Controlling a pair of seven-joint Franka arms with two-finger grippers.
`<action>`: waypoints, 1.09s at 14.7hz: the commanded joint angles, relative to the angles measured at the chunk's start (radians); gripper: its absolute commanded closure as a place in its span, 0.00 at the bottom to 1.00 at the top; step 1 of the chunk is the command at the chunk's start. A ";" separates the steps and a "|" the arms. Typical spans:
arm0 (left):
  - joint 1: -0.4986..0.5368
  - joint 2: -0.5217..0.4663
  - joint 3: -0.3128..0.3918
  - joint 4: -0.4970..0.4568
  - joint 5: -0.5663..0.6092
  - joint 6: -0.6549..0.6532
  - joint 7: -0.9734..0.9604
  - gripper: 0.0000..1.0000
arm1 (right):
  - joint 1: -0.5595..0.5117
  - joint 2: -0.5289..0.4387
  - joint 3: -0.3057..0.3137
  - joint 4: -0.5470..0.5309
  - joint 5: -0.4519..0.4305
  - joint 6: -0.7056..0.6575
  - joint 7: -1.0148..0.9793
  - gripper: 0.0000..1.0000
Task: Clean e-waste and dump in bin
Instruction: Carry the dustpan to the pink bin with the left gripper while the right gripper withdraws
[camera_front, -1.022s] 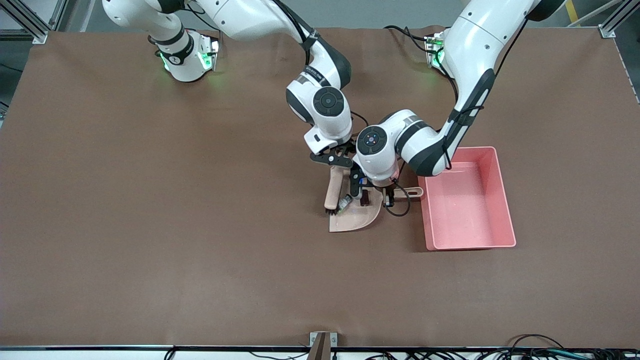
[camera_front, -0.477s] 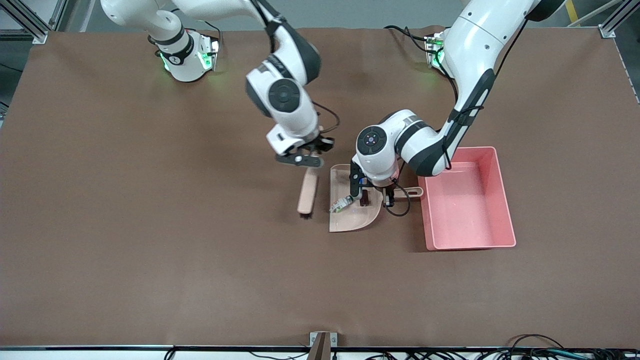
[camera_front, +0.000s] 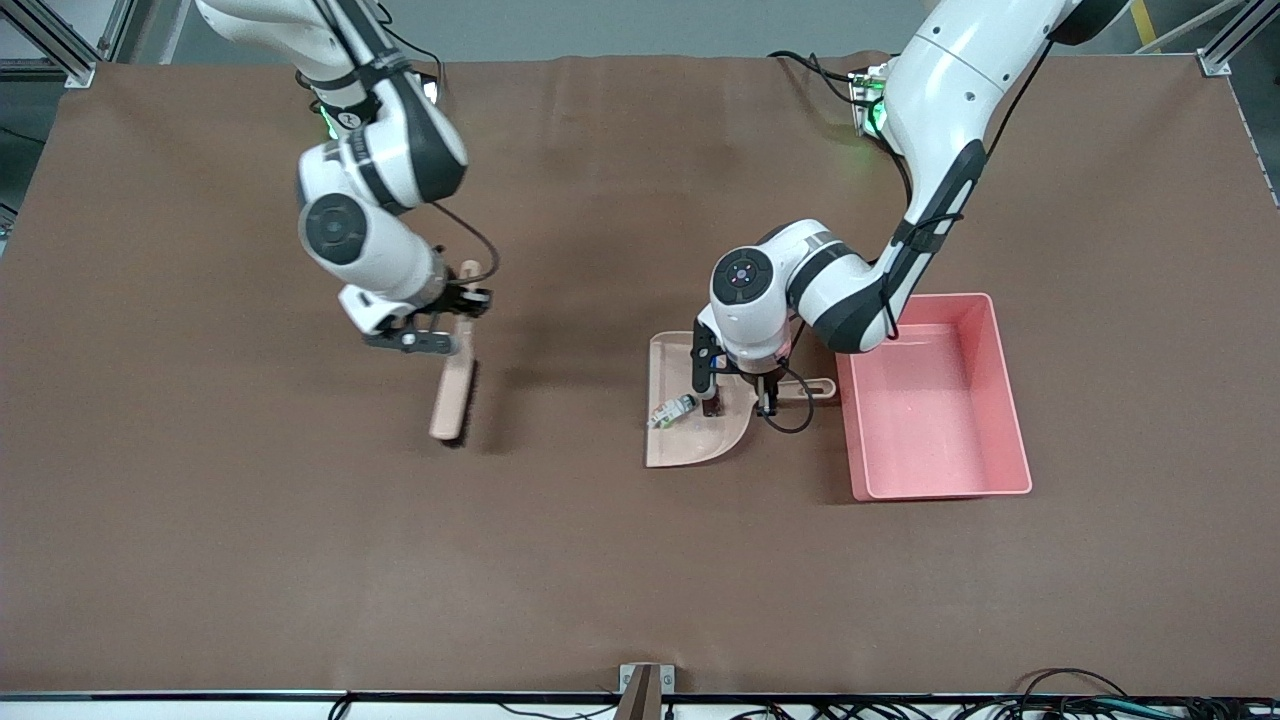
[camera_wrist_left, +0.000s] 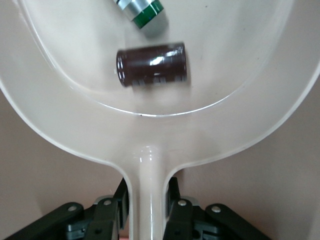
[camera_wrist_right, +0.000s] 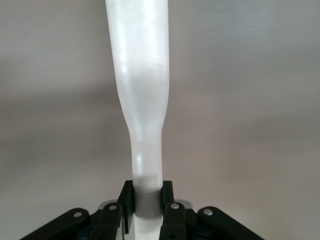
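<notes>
A brown cloth-covered worktop (camera_front: 250, 560) carries everything. Toward the left arm's end stands the pink bin (camera_front: 940, 400), resting directly on the cloth. Just beside it, toward the right arm's end, is the beige dustpan (camera_front: 690, 445), its handle pointing at the bin; whether its pan touches the cloth cannot be told. Well apart, toward the right arm's end, a beige brush (camera_front: 453, 388) hangs above the cloth and throws a shadow on it.

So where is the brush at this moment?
The brush hangs from the right gripper, shut on its handle, over bare table toward the right arm's end, well apart from the dustpan.
</notes>
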 joint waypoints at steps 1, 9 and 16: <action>0.002 0.006 -0.006 0.008 -0.003 0.073 -0.012 0.82 | -0.119 -0.174 0.021 -0.195 -0.099 0.052 -0.017 1.00; 0.011 -0.029 -0.038 0.036 -0.056 0.124 -0.025 0.91 | -0.505 -0.277 0.023 -0.415 -0.238 0.148 -0.370 1.00; 0.141 -0.168 -0.122 0.030 -0.078 0.034 -0.013 0.91 | -0.622 -0.266 0.023 -0.516 -0.238 0.303 -0.507 1.00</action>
